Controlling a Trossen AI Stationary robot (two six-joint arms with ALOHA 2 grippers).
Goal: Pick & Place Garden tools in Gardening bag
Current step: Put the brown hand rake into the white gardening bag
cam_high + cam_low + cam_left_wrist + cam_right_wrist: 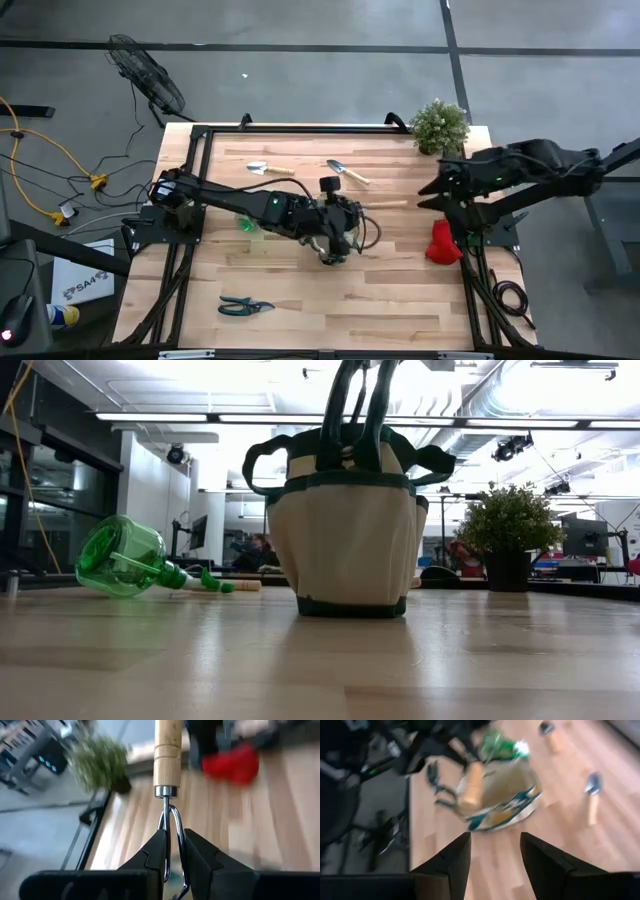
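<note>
Your left gripper [172, 857] has its jaws clamped only on the hand rake's [167, 757] thin metal neck above the gardening bag [350, 525], so it may pivot, snagging the rim; right jaws open.

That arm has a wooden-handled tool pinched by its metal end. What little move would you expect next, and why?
Probably the left gripper brings the hand rake's handle to the right gripper. The left gripper is shut on the rake's metal end and, seen from above, sits about over the bag. The right gripper is moving, part open, to take the handle.
</note>
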